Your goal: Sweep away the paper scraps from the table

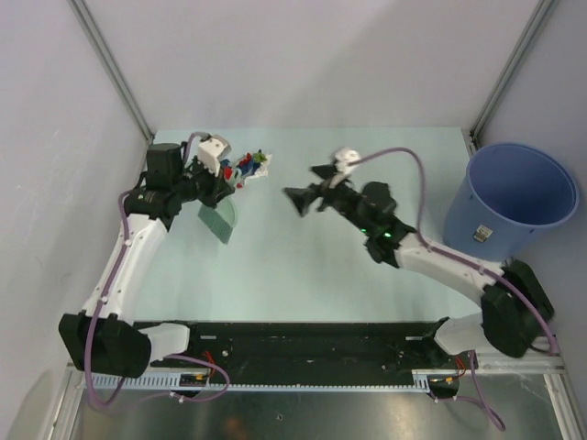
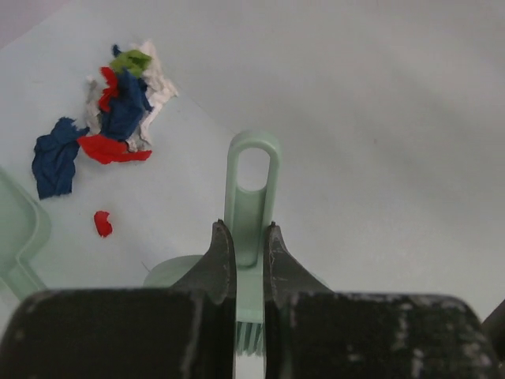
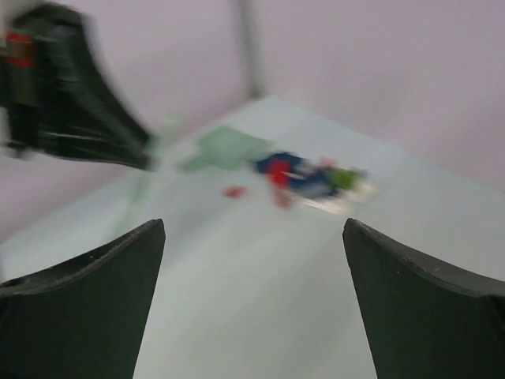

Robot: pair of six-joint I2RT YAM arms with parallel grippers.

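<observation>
The paper scraps (image 1: 249, 167) lie in a small red, blue, green and white heap on the table (image 1: 321, 266), at its back left. The left wrist view shows the heap (image 2: 118, 118) and one stray red bit (image 2: 102, 223) beside it. My left gripper (image 2: 245, 225) is shut on the looped handle of a pale green brush (image 2: 252, 181), just left of the heap (image 1: 220, 191). My right gripper (image 1: 305, 185) hovers to the right of the scraps, open and empty (image 3: 252, 225). The scraps (image 3: 312, 178) lie ahead of it, blurred.
A pale green dustpan (image 2: 16, 229) rests on the table beside the scraps, also seen in the right wrist view (image 3: 225, 146). A big blue bucket (image 1: 514, 197) stands at the right edge. Grey walls and metal posts ring the table.
</observation>
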